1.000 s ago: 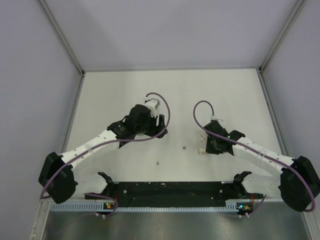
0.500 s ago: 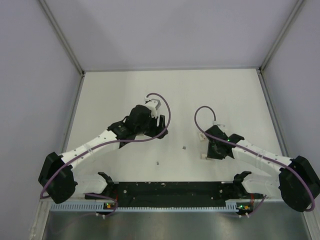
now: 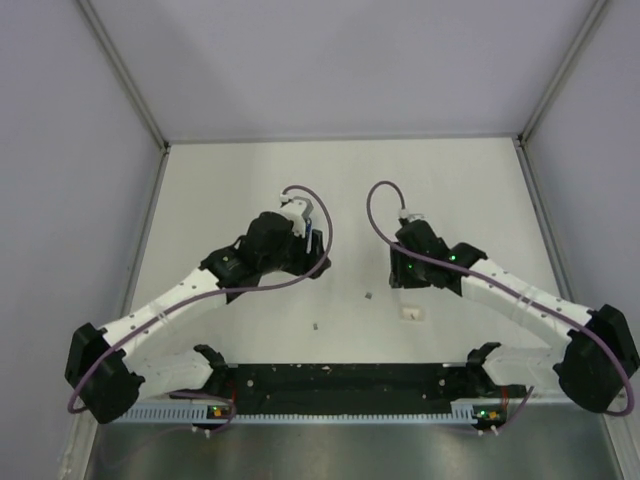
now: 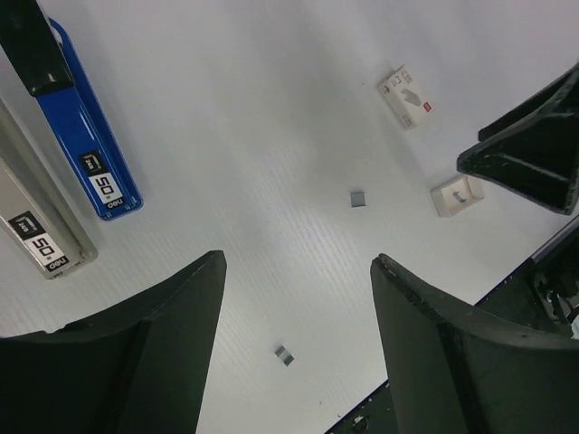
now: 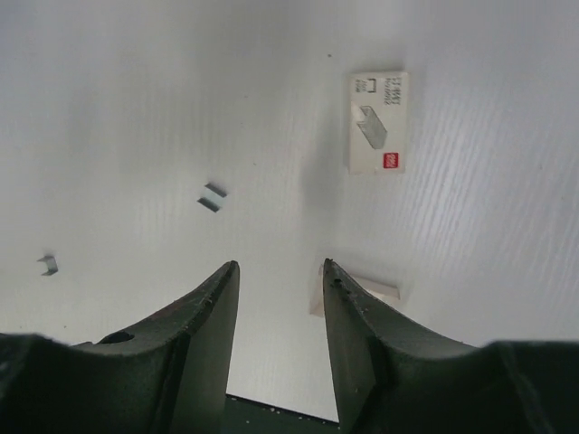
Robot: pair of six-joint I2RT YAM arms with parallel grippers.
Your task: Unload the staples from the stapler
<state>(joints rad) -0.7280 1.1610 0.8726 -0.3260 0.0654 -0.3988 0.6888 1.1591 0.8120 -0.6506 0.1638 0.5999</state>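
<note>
In the left wrist view the blue stapler [image 4: 90,136] lies at the top left with its black part running out of frame. In the top view my left arm hides it. Two small silvery staples [image 4: 358,198] [image 4: 285,355] lie loose on the white table, seen from above as specks [image 3: 368,295] [image 3: 316,326] and by the right wrist [image 5: 212,197] [image 5: 47,264]. My left gripper [image 4: 298,260] hangs open above the table, holding nothing. My right gripper [image 5: 280,264] is open and empty too, beside a small white open box [image 5: 362,289].
A grey stapler [image 4: 36,226] lies beside the blue one. A printed white staple box [image 5: 380,122] [image 4: 409,97] rests flat further out. The small white open box [image 3: 411,313] sits near the front rail [image 3: 340,378]. Grey walls enclose the table.
My right gripper has opened and let go of the small white box, which now lies on the table. It then drew back, away from the front. The left arm shifted slightly.
</note>
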